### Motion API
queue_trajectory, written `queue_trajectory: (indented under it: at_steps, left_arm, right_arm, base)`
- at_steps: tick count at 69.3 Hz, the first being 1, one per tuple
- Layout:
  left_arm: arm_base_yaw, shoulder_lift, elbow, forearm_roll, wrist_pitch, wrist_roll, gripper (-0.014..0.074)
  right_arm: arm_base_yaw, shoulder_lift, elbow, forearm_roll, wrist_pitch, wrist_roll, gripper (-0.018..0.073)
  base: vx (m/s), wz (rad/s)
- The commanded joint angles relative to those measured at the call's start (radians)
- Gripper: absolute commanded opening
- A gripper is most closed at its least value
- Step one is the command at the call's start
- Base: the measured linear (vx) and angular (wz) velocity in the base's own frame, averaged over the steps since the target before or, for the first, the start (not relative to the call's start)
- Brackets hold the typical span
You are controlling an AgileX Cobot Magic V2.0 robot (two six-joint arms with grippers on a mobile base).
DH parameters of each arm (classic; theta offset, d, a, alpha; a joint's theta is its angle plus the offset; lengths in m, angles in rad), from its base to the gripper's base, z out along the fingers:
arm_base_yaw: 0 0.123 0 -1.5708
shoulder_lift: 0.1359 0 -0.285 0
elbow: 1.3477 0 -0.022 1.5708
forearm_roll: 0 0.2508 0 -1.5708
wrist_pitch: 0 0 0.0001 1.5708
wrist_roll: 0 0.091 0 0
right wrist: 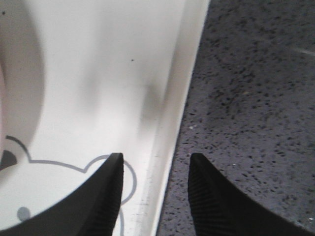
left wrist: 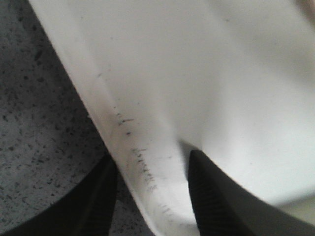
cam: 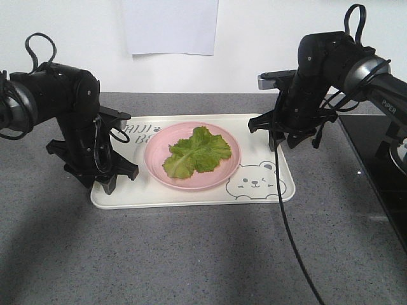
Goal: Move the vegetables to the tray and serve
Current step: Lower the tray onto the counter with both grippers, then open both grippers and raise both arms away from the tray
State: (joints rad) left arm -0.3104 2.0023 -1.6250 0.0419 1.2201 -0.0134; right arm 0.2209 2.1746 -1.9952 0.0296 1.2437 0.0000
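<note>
Tray (cam: 191, 197): lying flat on the grey table (cam: 191, 267), long axis running left to right, short edges facing the two arms.
Lettuce (cam: 197, 152): on the pink plate (cam: 222, 175), and the plate standing in the middle of the tray.
Left end effector (cam: 105, 178): at the left short edge of the tray, toward the near corner.
Left end effector state: fingers spread, one finger (left wrist: 96, 206) outside over the table, the other inside over the tray floor, rim (left wrist: 142, 177) between them; not clenched, contact with the rim not clear.
Right end effector (cam: 283, 141): at the right short edge, more toward the far corner.
Right end effector state: also released, one finger (right wrist: 106, 196) above the bear drawing (right wrist: 59, 167), the other above the table, rim passing between.
Key relation: each rim already inside its own jaw gap, running lengthwise through it; so probably no closing needed, just the right gripper rising clear, tray staying on the table.
Nearer arm: none, each arm at its own end, tray between them.
Risk, as judgement: a finger catching the rim on the way up probably tilting the tray and sliding the plate.
</note>
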Motion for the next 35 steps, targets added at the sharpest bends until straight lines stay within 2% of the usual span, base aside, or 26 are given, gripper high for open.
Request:
queue_trajectory:
  at_steps: [1, 10, 18, 35]
  left_arm:
    - [-0.006, -0.05, -0.025, -0.012, 0.011, -0.003, 0.0342]
    - [-0.006, -0.053, -0.025, -0.012, 0.026, -0.002, 0.0342]
    - [-0.006, -0.066, -0.028, -0.012, 0.028, -0.003, 0.0335]
    - [-0.006, -0.142, -0.028, -0.01, 0.019, -0.01, 0.0266]
  right_arm:
    - [-0.003, -0.082, -0.03, -0.023, 0.04, 0.0, 0.031]
    - [-0.003, -0.108, -0.03, -0.022, 0.04, 0.0, 0.0294]
    - [-0.003, -0.146, -0.032, -0.022, 0.04, 0.0, 0.0245]
    - [-0.003, -0.259, -0.032, -0.019, 0.007, -0.017, 0.0052]
  base:
    - [0.0, 0.0]
    - [0.0, 0.0]
    - [0.0, 0.0]
    - [0.0, 0.0]
